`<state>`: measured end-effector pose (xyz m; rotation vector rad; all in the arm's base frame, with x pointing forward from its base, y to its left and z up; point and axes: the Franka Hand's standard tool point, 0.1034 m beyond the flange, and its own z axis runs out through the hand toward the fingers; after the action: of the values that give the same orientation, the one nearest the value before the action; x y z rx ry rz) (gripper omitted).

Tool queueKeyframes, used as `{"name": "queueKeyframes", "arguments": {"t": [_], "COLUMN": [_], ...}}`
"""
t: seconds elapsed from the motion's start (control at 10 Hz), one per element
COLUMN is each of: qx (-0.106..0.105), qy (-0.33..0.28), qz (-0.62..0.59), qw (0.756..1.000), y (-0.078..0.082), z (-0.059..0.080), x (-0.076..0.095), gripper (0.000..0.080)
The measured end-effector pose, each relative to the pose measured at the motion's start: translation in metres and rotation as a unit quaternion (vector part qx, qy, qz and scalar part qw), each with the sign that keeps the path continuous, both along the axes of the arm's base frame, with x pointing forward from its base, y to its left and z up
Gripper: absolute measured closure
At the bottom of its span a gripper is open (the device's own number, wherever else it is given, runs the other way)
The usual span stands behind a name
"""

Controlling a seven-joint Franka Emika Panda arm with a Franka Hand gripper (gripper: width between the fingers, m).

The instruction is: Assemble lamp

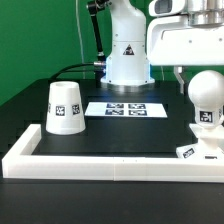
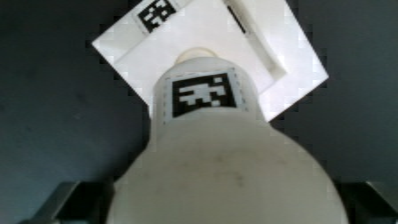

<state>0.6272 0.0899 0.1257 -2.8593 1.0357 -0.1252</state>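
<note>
Wrist view: gripper [image 2: 217, 206] fingers [image 2: 80, 203] clamp round bulb [image 2: 217, 150] from both sides; bulb's tagged end meets flat angular base [image 2: 267, 50] beyond. Exterior view: bulb upright on base at exterior view's right; tapered shade [image 1: 65, 107] well apart at left; marker board [image 1: 127, 108] farther back.

you lose much of the base [image 2: 267, 48] under the bulb [image 2: 217, 150]; beside the bulb, the gripper [image 2: 214, 205] fingers are cut off, contact unclear.
</note>
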Motion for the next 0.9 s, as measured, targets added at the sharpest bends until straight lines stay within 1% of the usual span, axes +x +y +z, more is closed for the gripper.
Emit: {"name": "queueKeyframes", "arguments": {"t": [0.1, 0.4, 0.5, 0.9], "qx": [0.002, 0.020, 0.030, 0.053], "qy": [0.003, 0.017, 0.024, 0.044], "qz": [-0.033, -0.147, -0.194, -0.316], "qw": [0.999, 0.989, 0.980, 0.946], "y": [-0.0011, -0.0016, -0.0007, 0.0045], "z": [-0.0010, -0.0019, -0.0022, -0.0027], "x": [-0.0011, -0.0033, -0.0042, -0.0067], "gripper": [0.0219, 0.0219, 0.0219, 0.0219]}}
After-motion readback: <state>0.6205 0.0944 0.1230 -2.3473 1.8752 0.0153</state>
